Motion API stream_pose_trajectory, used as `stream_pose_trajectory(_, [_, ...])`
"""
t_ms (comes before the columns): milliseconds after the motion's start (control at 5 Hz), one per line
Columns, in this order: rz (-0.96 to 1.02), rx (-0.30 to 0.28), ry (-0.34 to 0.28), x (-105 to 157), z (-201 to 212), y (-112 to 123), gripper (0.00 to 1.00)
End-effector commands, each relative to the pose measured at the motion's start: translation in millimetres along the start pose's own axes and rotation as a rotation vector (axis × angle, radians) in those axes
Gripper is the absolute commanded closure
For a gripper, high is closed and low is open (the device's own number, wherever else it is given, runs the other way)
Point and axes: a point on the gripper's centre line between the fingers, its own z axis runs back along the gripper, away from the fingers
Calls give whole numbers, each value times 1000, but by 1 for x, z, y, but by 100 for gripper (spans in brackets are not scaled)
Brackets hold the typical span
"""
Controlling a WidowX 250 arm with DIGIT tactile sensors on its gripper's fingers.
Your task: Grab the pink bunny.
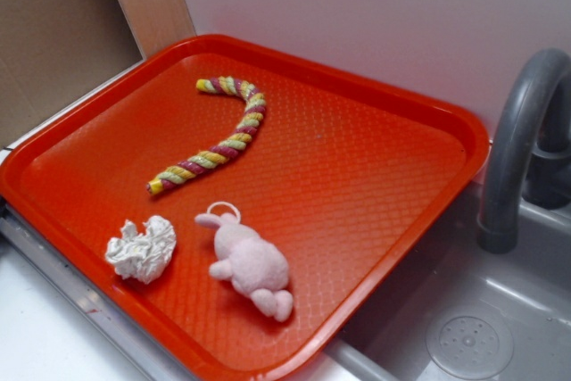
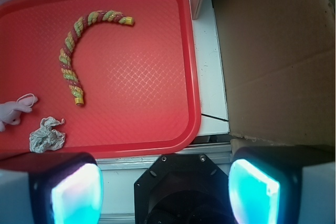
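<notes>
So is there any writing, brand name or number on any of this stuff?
None can be read in either view. The red tray, pink bunny, twisted rope, white wad, grey faucet and cardboard all show plain surfaces, with no label, logo or number.

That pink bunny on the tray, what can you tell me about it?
The pink bunny is a small pale-pink plush toy, fuzzy, with stubby limbs, short ears and a thin white loop at its head. It lies flat near the front edge of the orange tray, beside a crumpled white wad. Nothing grips it.
</notes>
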Motion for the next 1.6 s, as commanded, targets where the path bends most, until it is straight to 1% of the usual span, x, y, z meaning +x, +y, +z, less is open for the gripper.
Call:
stream_pose_trajectory(0, [0, 0, 0, 0, 0, 0, 0])
stream_pose_trajectory(200, [-251, -22, -71, 14, -1, -42, 0])
stream_pose_trajectory(400, [-503, -38, -127, 14, -3, -72, 0])
stream_pose_trajectory(800, [-993, -145, -156, 9, -35, -131, 0])
stream_pose_trajectory(1000, [-1244, -167, -131, 2, -57, -167, 0])
stream_pose_trajectory(1200, [-1422, -147, -103, -4, -86, -204, 0])
stream_pose_trajectory(1400, [-1521, -169, -84, -7, -111, -235, 0])
